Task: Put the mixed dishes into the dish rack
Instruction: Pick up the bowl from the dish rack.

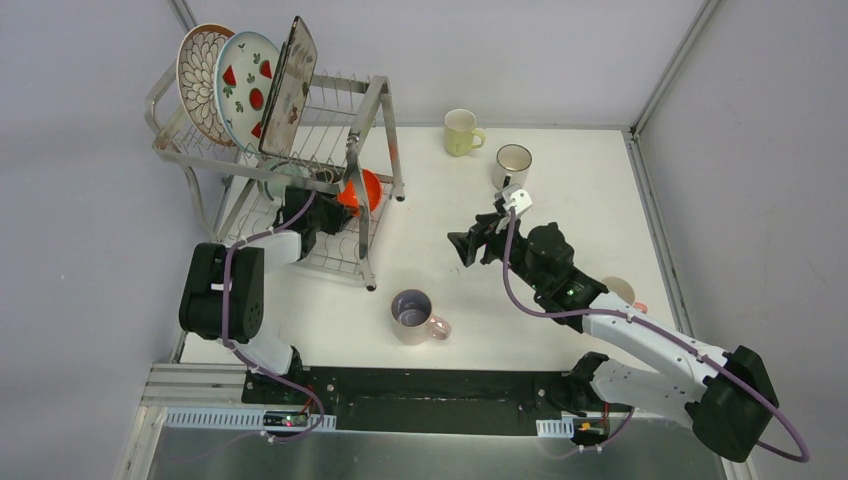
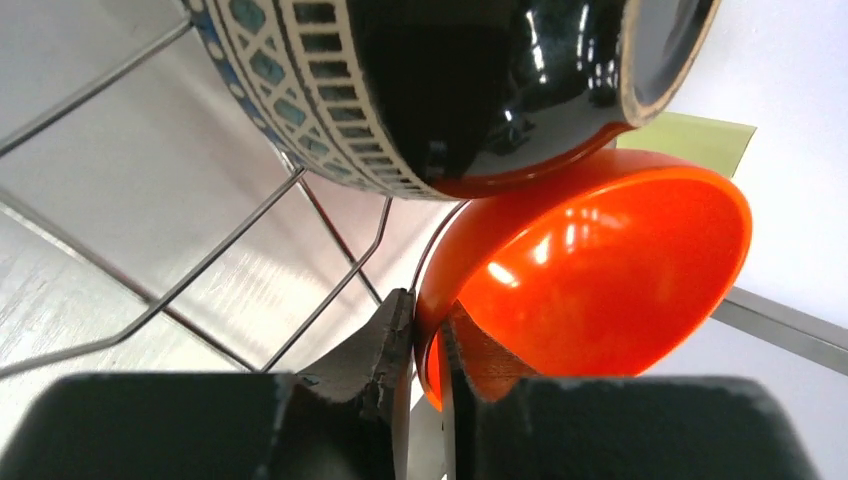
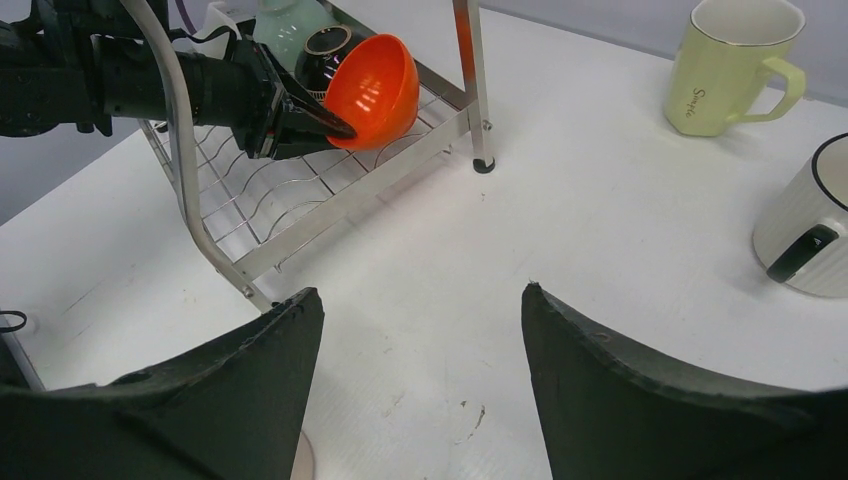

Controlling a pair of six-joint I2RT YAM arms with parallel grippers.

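Observation:
On the lower tier of the dish rack (image 1: 383, 120), my left gripper (image 2: 428, 305) is shut on the rim of the orange bowl (image 2: 610, 270), one finger inside and one outside. The bowl is tilted and touches the black bowl (image 2: 480, 90) behind it, with the mint bowl (image 3: 285, 25) further back. Three plates stand in the upper tier: petal-pattern (image 1: 200, 80), red-fruit (image 1: 245, 90) and flowered square (image 1: 290, 85). My right gripper (image 3: 420, 292) hangs open above bare table mid-right, holding nothing. The yellow mug (image 1: 462, 132), white mug (image 1: 511, 163) and lilac mug (image 1: 412, 313) stand on the table.
A pink mug (image 1: 622, 290) stands partly hidden behind my right arm near the table's right edge. The rack's upright post (image 3: 470, 80) and foot stand between the orange bowl and the open table. Grey walls close in the back and both sides.

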